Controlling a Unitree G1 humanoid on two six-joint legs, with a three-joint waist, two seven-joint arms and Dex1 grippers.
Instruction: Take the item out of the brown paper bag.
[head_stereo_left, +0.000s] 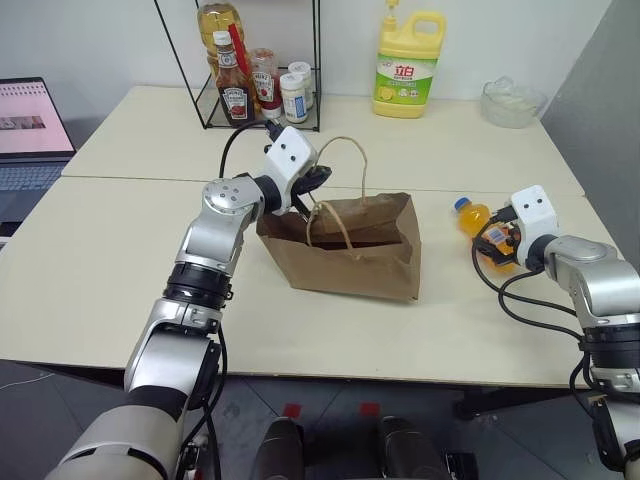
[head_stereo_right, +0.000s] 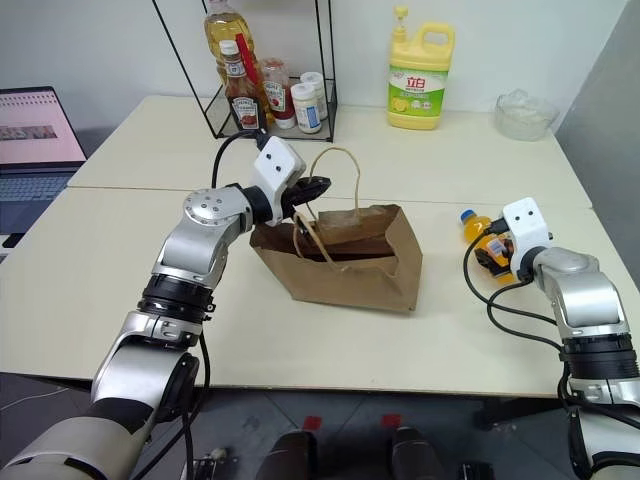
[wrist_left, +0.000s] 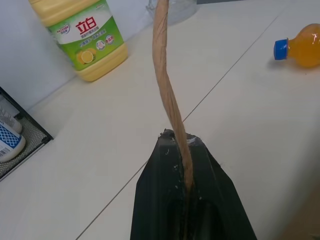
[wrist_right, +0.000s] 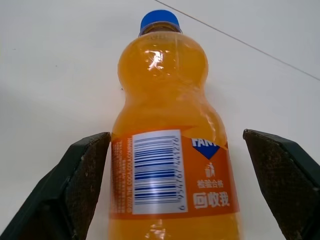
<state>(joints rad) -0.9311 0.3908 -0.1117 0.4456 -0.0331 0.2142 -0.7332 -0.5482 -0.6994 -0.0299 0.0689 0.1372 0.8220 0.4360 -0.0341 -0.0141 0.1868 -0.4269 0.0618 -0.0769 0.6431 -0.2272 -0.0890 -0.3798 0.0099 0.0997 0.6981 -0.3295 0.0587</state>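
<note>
Your left gripper (wrist_left: 186, 150) pinches the bag (head_stereo_left: 350, 250) handle (wrist_left: 167, 90); your right gripper (wrist_right: 172, 175) stands released around the bottle (wrist_right: 167, 150) on the table (head_stereo_left: 120, 260).

Orange drink bottle (wrist_right: 170, 145) lying between spread end effector (wrist_right: 175, 185) fingers.

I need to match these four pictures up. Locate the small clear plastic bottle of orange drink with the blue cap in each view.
Left eye view: orange drink bottle lies on the table, right of the brown paper bag.
Right eye view: same spot, bottle at the right gripper.
Left wrist view: upper corner, cap end showing.
Right wrist view: centre, between the open fingers.
Shared landmark: yellow detergent jug.
</note>
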